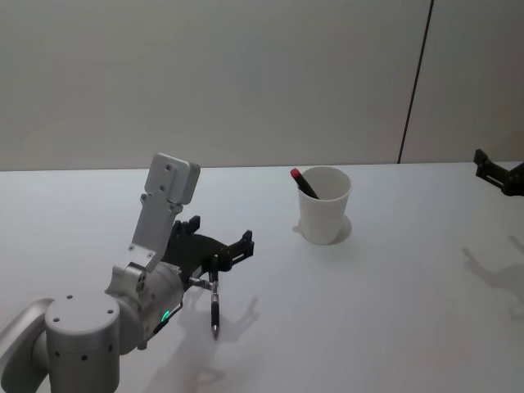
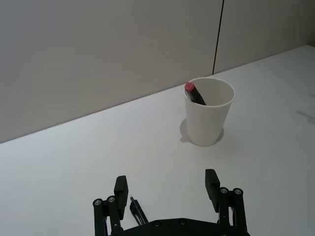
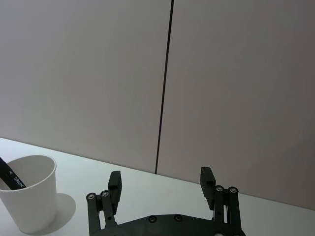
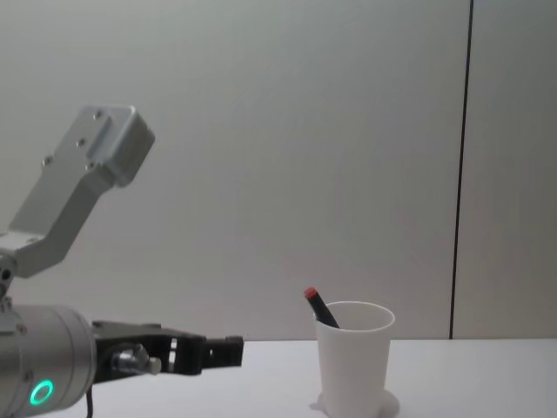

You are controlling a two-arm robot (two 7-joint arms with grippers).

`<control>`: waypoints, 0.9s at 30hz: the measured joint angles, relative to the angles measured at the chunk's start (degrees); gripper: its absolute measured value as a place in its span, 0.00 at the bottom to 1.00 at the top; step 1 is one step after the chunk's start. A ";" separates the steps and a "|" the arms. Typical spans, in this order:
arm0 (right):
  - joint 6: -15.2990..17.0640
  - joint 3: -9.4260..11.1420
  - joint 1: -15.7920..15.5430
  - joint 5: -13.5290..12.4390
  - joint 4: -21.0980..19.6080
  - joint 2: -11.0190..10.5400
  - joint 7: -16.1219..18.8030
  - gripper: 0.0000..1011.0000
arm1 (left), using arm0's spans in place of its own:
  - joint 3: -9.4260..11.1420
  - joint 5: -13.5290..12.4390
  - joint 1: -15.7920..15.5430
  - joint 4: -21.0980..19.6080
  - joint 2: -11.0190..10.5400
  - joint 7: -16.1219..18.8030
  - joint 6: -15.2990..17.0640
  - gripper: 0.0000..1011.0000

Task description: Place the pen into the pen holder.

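Note:
A black pen lies on the white table, just under and slightly nearer me than my left gripper. That gripper is open, hovering low with nothing between its fingers. In the left wrist view the pen shows below the left gripper, close to one finger. The pen holder, a white tapered cup, stands upright farther off to the right and holds a second black pen with a red end. My right gripper is open and hangs apart at the far right.
The white table runs back to a grey wall with a dark vertical seam. My left forearm and wrist housing rise over the near left of the table.

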State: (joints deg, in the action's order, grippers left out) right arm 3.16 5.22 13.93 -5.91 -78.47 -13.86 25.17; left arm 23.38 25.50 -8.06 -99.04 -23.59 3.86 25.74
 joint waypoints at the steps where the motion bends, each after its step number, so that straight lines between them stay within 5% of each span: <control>1: 0.00 0.00 0.00 0.00 0.00 0.00 0.00 0.99 | -0.04 0.43 0.06 0.02 0.04 0.00 0.71 0.99; 27: 0.00 0.00 0.00 0.00 0.00 0.00 0.00 0.99 | 0.04 4.30 2.63 1.14 0.60 2.39 5.96 0.99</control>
State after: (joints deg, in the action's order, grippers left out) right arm 3.16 5.22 13.94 -5.91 -78.47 -13.86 25.17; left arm 23.42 29.80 -5.44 -97.90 -22.99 6.25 31.70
